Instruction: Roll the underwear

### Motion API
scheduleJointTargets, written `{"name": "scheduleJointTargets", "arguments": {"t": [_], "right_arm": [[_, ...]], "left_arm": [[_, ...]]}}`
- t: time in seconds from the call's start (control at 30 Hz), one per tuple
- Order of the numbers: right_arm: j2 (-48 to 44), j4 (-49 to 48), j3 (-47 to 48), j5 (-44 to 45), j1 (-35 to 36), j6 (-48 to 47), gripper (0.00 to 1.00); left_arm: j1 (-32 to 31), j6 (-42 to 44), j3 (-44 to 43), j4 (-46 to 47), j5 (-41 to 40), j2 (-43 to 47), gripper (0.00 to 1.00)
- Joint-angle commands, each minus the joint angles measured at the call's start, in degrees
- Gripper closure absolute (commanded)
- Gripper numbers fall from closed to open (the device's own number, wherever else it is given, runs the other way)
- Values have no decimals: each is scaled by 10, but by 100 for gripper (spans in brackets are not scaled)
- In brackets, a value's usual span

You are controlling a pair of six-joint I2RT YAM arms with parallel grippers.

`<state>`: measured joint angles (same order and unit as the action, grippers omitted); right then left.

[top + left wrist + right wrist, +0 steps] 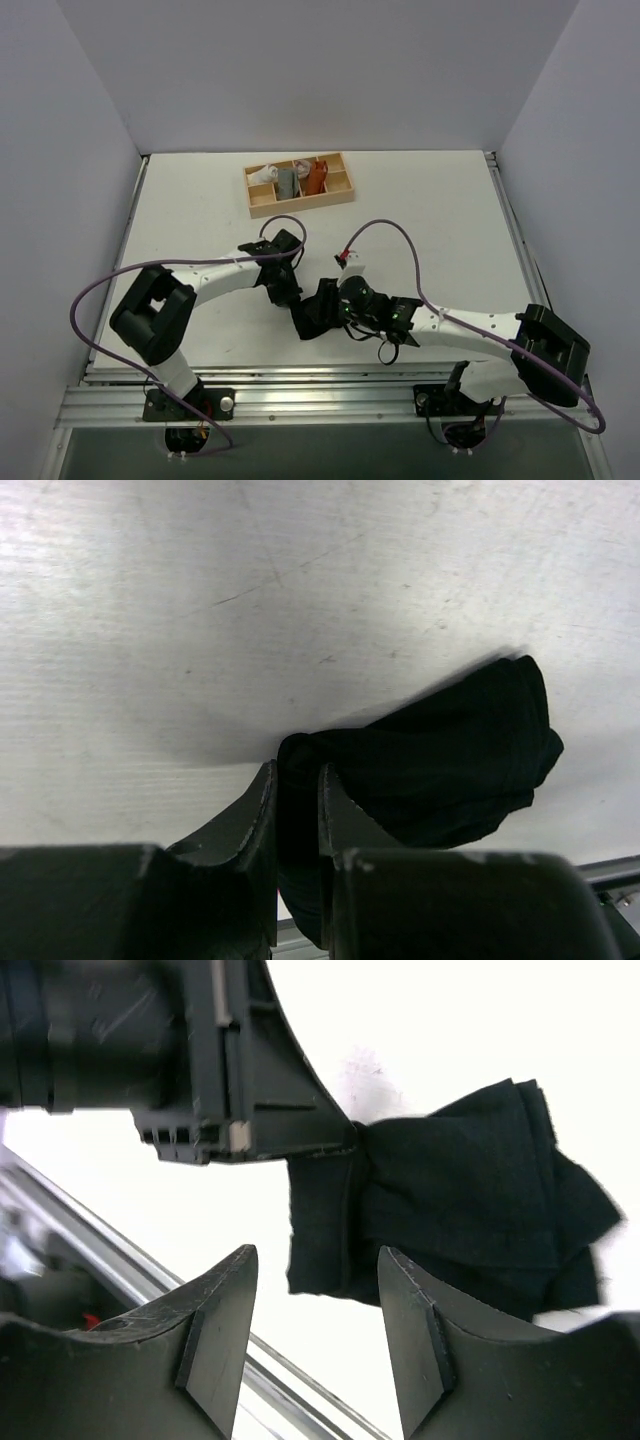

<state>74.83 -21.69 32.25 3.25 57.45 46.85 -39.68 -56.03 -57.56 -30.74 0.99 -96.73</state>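
Standing by the near edge of the white bench (430,210), I saw both arms bent in toward one spot just in front of their bases. There lay the plain black soft cloth underwear (440,750), gathered into a thick, folded bundle on the surface.

The left arm's black two-finger tool (297,790) was clamped on one end of it, its fingers drawn nearly together with a pinch of black fabric squeezed between them. The right arm's black two-finger tool (315,1300) stood with its fingers apart and gripped nothing. It was poised just beside the near side of the bundle, and whether it touched the cloth I could not tell.

To my eye the garment was folded over in layers but loose and lumpy, not a tight roll. I judged the rolling partly done, with tightening and finishing left.

Well apart, at the far side, sat the small compartmented wooden tray (300,208). It held a white cloth roll (265,175), a grey one (288,181) and an orange-brown one (316,177), and no black one.
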Motion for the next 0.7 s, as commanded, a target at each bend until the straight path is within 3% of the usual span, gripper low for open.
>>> {"name": "scheduleJointTargets", "arguments": {"t": [0.0, 0.23, 0.67], "right_arm": [[14, 111, 51, 69, 33, -94, 52], [123, 142, 150, 113, 110, -154, 50], [264, 193, 236, 242, 172, -164, 50]], "left_arm": [[-4, 18, -17, -92, -64, -18, 98], [-7, 12, -38, -126, -73, -34, 98], [-7, -19, -45, -142, -57, -55, 98]]}}
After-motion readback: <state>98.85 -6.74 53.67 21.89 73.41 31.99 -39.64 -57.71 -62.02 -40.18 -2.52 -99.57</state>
